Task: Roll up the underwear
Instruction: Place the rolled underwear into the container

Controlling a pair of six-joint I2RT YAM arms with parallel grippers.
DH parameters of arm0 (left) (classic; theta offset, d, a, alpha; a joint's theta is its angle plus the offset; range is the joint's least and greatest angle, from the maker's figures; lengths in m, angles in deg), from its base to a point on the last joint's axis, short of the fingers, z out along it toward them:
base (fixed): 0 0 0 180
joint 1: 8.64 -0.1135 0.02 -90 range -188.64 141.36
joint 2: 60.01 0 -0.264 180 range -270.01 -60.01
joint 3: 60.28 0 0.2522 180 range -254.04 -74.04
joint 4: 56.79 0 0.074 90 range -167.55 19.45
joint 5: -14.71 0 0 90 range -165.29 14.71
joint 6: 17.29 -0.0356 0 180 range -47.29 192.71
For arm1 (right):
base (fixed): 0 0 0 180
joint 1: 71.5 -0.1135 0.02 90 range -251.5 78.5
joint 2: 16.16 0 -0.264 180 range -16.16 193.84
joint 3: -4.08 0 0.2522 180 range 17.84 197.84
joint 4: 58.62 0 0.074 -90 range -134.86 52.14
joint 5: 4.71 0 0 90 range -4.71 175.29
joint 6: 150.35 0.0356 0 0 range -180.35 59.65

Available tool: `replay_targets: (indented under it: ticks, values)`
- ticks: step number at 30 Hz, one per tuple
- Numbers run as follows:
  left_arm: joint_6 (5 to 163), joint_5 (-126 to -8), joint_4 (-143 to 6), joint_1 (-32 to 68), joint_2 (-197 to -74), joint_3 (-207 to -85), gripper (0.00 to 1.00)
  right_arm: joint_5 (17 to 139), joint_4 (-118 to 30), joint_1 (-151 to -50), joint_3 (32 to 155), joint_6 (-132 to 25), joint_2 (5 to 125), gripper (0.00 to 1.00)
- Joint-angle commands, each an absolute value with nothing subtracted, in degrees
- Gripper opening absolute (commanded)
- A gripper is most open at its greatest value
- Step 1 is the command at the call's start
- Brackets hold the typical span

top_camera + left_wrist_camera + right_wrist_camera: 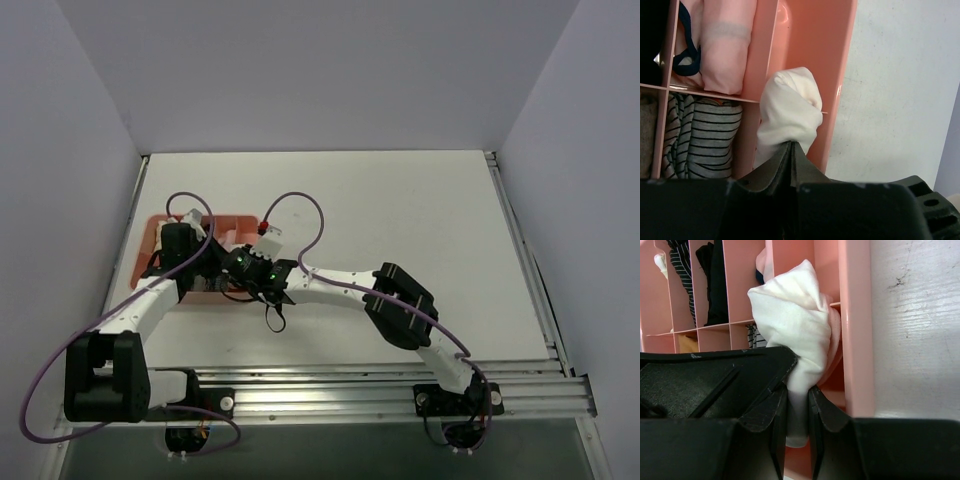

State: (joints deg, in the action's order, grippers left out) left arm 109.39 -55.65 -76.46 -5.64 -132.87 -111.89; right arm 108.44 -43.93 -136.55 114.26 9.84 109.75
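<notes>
While arms (140, 305) (340, 285) together (over tray (150, 245)): underwear (790, 110).

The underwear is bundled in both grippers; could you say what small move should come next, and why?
Probably lower it into the empty end compartment of the pink organizer: the underwear is bunched, pinched by the left gripper and right gripper, and sits over that slot.

White tubular left arm (150, 300) with boxy black joint housings, and matching right arm (345, 287), each trailed by a looping purple cable (298, 194). A small green indicator light (272, 271) marks the right wrist. The right gripper (800, 390) has matte black wedge-shaped fingers (765, 405) with pale scuffs along their edges.
</notes>
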Motion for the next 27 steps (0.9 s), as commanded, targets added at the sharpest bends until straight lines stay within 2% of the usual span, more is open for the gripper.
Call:
replay_targets:
  ticks: [1, 8, 12, 18, 27]
  values:
    - [108.92, -59.2, -76.88, -4.43, -134.72, -111.4, 0.11, 109.2, -33.53, -135.92, 111.71, 6.97, 109.79, 0.02]
    - [108.13, -61.49, -77.06, -3.02, -134.98, -110.78, 0.11, 110.42, -32.12, -136.36, 112.32, 5.57, 108.65, 0.17]
    - [107.95, -61.84, -76.53, -2.58, -135.69, -110.52, 0.1, 110.95, -31.5, -136.45, 113.29, 3.81, 108.12, 0.29]
    - [107.78, -62.02, -75.91, -2.05, -136.13, -110.43, 0.1, 112.71, -32.64, -137.15, 113.29, -0.05, 106.11, 0.4]
    - [107.69, -62.55, -74.07, 0.14, -137.27, -110.17, 0.09, 114.2, -31.59, -137.77, 113.82, -1.82, 105.4, 0.41]
